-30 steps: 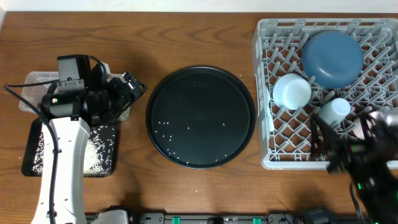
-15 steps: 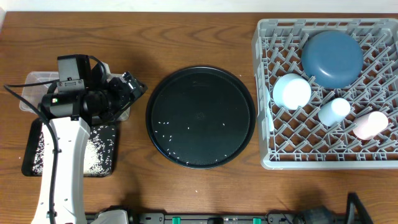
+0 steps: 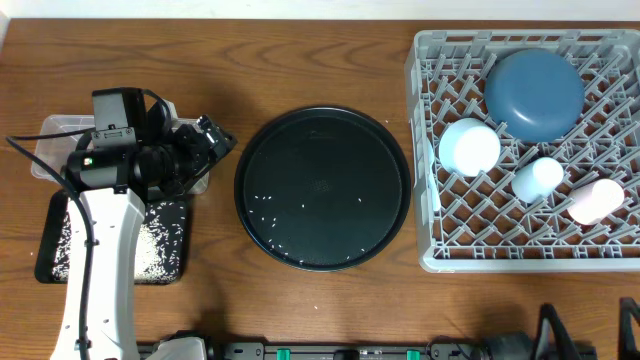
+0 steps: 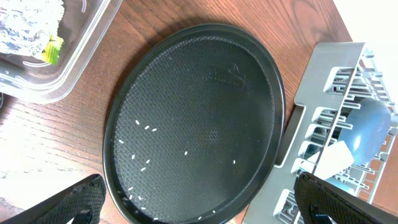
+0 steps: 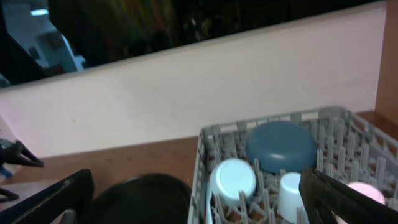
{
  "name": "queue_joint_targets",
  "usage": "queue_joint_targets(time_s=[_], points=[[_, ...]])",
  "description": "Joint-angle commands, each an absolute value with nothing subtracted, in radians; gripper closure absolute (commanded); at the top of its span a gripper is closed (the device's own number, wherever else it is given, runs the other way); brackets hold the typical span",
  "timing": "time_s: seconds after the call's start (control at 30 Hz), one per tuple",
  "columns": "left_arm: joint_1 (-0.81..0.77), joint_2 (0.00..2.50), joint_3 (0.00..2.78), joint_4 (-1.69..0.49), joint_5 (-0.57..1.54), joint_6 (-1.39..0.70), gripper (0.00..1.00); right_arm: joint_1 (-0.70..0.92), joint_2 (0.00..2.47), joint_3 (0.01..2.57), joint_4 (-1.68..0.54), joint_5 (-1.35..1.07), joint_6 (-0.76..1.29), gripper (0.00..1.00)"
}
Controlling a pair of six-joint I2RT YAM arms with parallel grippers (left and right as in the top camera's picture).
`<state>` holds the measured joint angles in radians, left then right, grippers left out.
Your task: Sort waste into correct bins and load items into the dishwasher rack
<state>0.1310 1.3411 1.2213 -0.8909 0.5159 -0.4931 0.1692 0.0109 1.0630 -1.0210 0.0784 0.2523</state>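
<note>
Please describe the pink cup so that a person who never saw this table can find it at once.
Find the big grey rack on the right of the overhead view. In its lower right part sits the pink cup, next to a light-blue cup. It alone is pink; its neighbours are blue or whitish.

From overhead, the left arm [image 3: 100, 230] covers much of the clear tub [image 3: 50, 135] and the shallow black tray [image 3: 172, 212], hiding whatever lies under it behind the left jaws. The right jaws are partly cut off by the edge in that view. At the left wrist, the foil [image 4: 28, 22] and the tub beyond the jaws on the left are cropped by the edge, as is the rack [image 4: 323, 81] on the right. The right-wrist view is blurred. There the right finger hides part of the pink cup [image 5: 364, 190], and the round black tray [image 5: 149, 193] between the jaws is cut off below.
</note>
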Motion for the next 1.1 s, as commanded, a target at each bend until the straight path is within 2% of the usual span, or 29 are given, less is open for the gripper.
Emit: queue_joint_targets(time_s=[0.0, 0.27, 0.57, 0.73, 1.07], points=[[0.135, 1.346, 1.228, -0.893, 0.507, -0.483, 0.02, 0.16, 0.007, 1.016, -0.997, 0.078, 0.262, 0.01], [0.135, 1.346, 1.228, -0.893, 0.507, -0.483, 0.02, 0.158, 0.006, 0.834, -0.807, 0.078, 0.273, 0.01], [0.135, 1.346, 1.228, -0.893, 0.507, -0.483, 0.02, 0.157, 0.006, 0.533, -0.377, 0.078, 0.278, 0.01], [0.135, 1.346, 1.228, -0.893, 0.507, -0.483, 0.02, 0.136, 0.006, 0.361, -0.139, 0.078, 0.353, 0.01], [0.135, 1.346, 1.228, -0.893, 0.507, -0.483, 0.02, 0.115, 0.005, 0.12, 0.213, 0.078, 0.4, 0.01]])
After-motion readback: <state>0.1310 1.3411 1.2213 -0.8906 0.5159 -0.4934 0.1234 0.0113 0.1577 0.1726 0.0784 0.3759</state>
